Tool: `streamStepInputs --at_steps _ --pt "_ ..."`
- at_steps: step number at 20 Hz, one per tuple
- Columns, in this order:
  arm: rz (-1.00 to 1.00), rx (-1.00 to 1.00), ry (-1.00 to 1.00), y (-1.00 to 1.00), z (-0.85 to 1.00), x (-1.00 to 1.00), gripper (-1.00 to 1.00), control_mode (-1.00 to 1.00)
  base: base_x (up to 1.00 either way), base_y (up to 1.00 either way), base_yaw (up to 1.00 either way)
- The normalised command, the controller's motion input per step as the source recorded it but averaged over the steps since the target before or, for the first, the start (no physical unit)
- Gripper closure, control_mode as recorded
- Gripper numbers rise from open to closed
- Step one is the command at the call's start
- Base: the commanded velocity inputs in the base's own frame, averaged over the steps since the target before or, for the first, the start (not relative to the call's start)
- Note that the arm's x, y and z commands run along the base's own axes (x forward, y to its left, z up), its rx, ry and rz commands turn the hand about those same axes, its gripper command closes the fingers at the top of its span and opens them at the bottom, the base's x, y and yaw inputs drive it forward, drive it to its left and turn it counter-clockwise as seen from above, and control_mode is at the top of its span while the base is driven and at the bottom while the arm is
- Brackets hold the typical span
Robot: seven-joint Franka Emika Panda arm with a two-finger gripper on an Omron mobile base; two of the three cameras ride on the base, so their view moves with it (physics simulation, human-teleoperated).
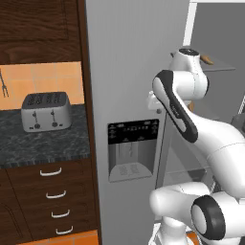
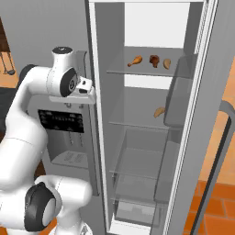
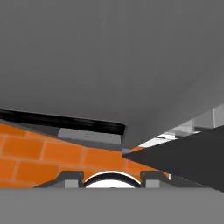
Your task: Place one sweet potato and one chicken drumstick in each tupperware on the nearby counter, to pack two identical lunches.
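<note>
Hand view, nearest first: the gripper (image 3: 111,177) shows as two small dark fingertips (image 3: 70,176) standing a little apart at the bottom edge, with nothing between them and nothing touching them. Past them lies orange tiled floor (image 3: 39,153), then a broad grey fridge panel (image 3: 109,57) overhead.

In the right base view the white arm (image 2: 27,137) rises beside the closed fridge door with its dispenser (image 2: 62,133); the hand (image 2: 82,87) sits at the door's edge, its fingers too small to read there. Beyond, the fridge compartment (image 2: 137,27) stands open. On the middle glass shelf lies one sweet potato (image 2: 159,111), a tan oval. On the upper shelf (image 2: 137,72) rest a chicken drumstick (image 2: 135,60) at left, a darker drumstick (image 2: 154,60) beside it, and another sweet potato (image 2: 167,63) at right, all apart from each other.

In the left base view, the counter (image 1: 43,143) carries a silver toaster (image 1: 46,111) against the orange wall.
</note>
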Motion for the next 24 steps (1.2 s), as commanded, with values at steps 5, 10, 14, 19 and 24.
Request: streamStepInputs --at_steps 5,10,14,19,24 --pt "0.12 -0.03 -0.01 0.36 -0.05 -0.37 -1.0 -1.0 0.0 0.0 0.0" --pt "0.05 -0.1 0.15 0.51 -0.69 -0.01 -1.0 -1.0 0.0 0.0 0.0" --pt "-0.05 -0.22 0.05 -0.24 -0.6 -0.65 -1.0 -1.0 0.0 0.0 0.0" --pt "-0.24 -0.07 -0.07 -0.98 -0.02 -0.55 -1.0 -1.0 0.0 0.0 0.0" --pt "-0.25 0.0 -0.14 -1.0 0.1 0.0 -1.0 -1.0 0.0 0.0 0.0"
